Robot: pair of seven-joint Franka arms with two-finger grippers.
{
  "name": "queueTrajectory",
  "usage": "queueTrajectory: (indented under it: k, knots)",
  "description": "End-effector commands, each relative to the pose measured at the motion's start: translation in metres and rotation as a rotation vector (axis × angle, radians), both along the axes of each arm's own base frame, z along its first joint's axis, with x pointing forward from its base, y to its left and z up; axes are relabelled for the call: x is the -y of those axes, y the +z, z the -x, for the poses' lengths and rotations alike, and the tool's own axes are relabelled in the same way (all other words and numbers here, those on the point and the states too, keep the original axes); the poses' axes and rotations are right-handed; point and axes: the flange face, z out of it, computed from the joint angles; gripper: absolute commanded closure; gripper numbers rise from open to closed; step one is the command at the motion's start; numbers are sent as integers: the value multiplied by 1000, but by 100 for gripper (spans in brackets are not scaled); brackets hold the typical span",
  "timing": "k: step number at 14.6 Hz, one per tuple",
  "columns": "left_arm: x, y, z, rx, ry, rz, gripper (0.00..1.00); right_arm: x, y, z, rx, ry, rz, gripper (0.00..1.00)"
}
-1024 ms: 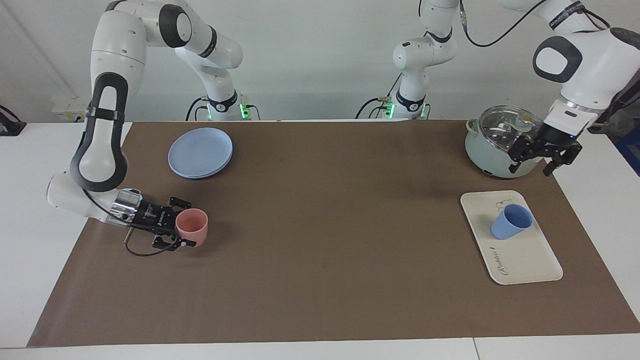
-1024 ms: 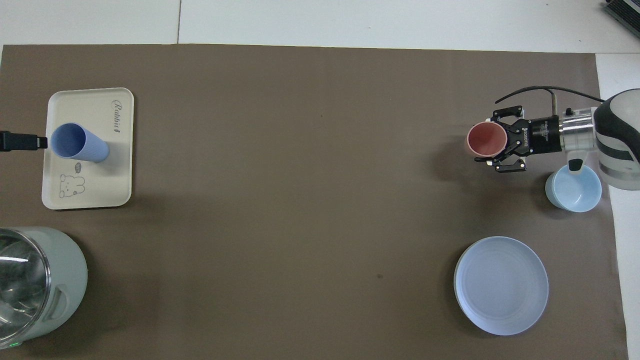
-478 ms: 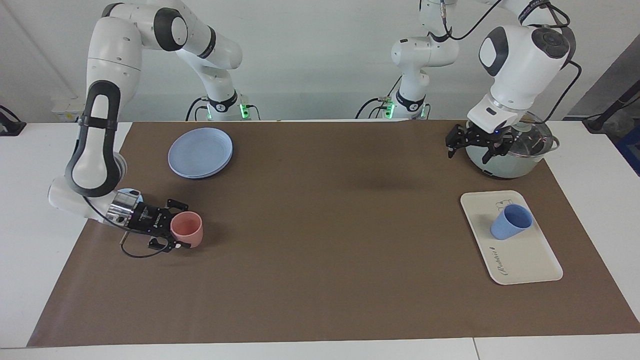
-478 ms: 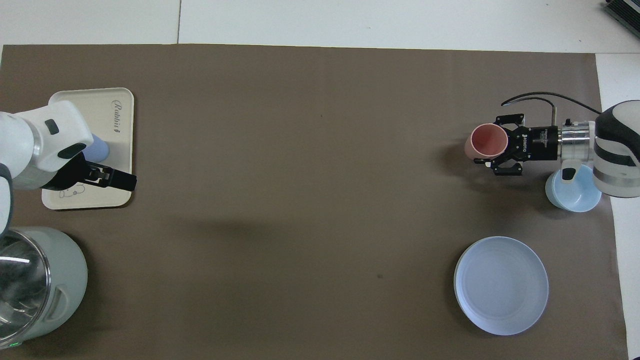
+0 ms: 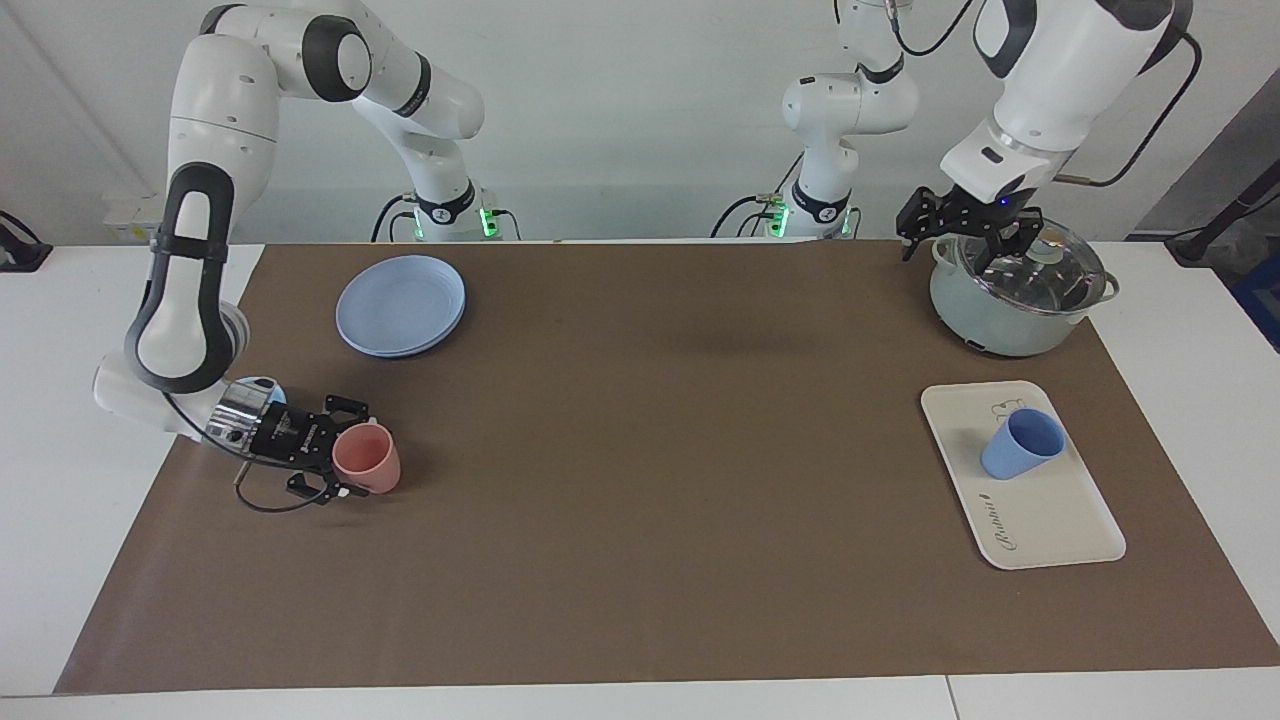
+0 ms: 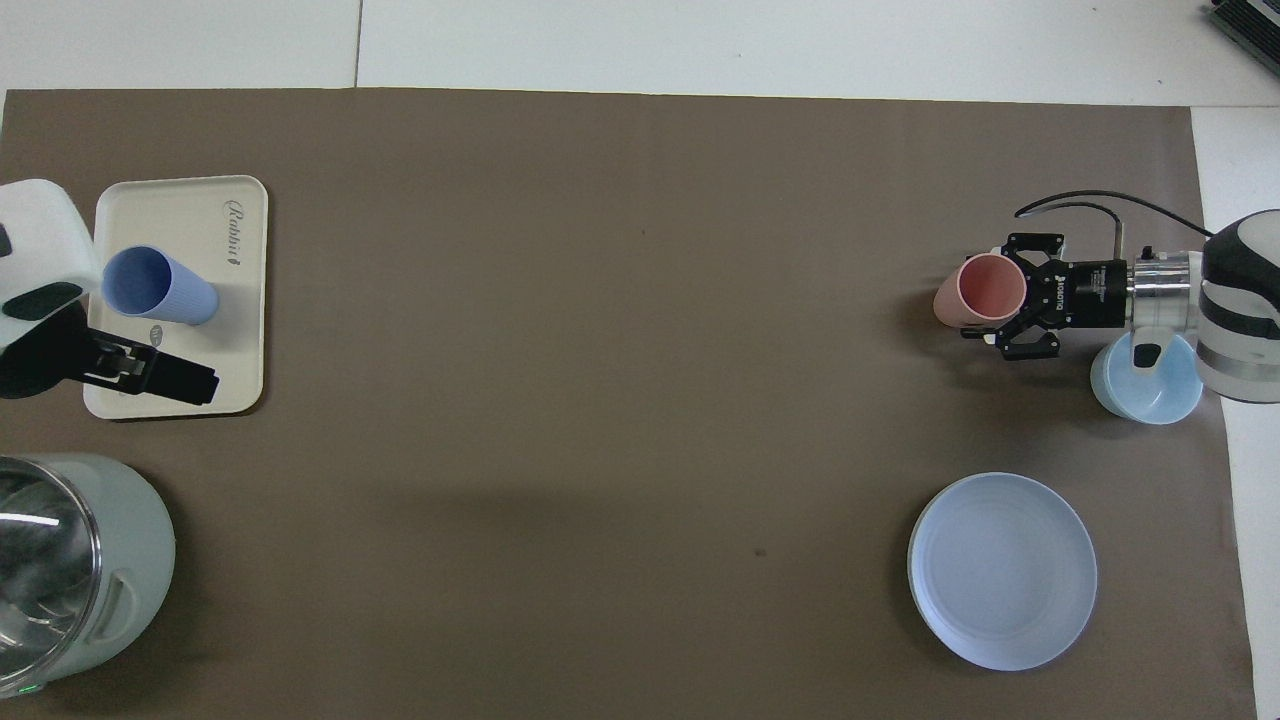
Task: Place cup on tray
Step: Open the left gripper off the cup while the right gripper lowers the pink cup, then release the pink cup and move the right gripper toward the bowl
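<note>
Fingers [image 5: 352, 405] of the right gripper [image 5: 338, 448] set either side of the salmon-pink cup [image 5: 366, 458], opening away from its wall near the rim, with the cup tipped slightly and low over the brown mat [image 5: 640, 480] at the right arm's end of the tabletop [image 5: 60, 480]; whether its base touches the mat cannot be told. Just beside that wrist, a light-blue low bowl [image 6: 1150, 385], mostly hidden in the facing view, showing nothing inside from overhead. Nearer to the robots than the pink cup, a round blue plate [image 5: 401, 304] lying bare on the mat. At the left arm's end, the left gripper [image 5: 965, 232] hanging in the air by the tray's end nearest the pale green pot [image 5: 985, 315], fingers spread apart and holding nothing. Glass lid [image 5: 1035, 268] seated on the pot, knob uppermost; contents not visible through the glare. Farther from the robots than the pot, the cream-white tray [image 5: 1050, 520] flat on the mat, cursive script at its end farthest from the robots and a small bear drawing toward the pot. On the tray, the periwinkle-blue cup [image 5: 1020, 444] standing upright with mouth open upward, apart from both grippers, in the half of the tray toward the pot. Nothing else resting on the tray.
</note>
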Motion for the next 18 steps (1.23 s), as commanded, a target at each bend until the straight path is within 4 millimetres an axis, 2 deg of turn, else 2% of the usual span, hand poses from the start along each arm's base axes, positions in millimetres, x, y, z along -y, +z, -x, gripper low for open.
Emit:
queueTrajectory:
  k: [1, 4, 6, 8, 10, 12, 13, 18]
  knots:
    - [-9, 14, -12, 3, 19, -19, 0, 20, 16, 14, 33, 21, 52, 1]
    - [-22, 0, -4, -22, 48, -25, 0, 40, 31, 21, 91, 114, 172, 0]
    - [-29, -5, -2, -14, 53, -22, 0, 42, 55, 23, 131, 221, 284, 0]
    - [-40, 3, -5, 4, 57, -18, 0, 35, 91, 26, 185, 385, 444, 0]
    - [-41, 5, -4, 1, 54, -18, 0, 28, 123, 29, 241, 525, 554, 0]
    - [-41, 3, -2, -10, 56, -21, 0, 19, 151, 34, 280, 595, 608, 0]
    - [-41, 4, -3, 1, 57, -20, 0, 12, 161, 36, 293, 622, 614, 0]
    - [-40, -5, 0, -10, 109, -26, 0, -65, 208, 47, 403, 1026, 675, 0]
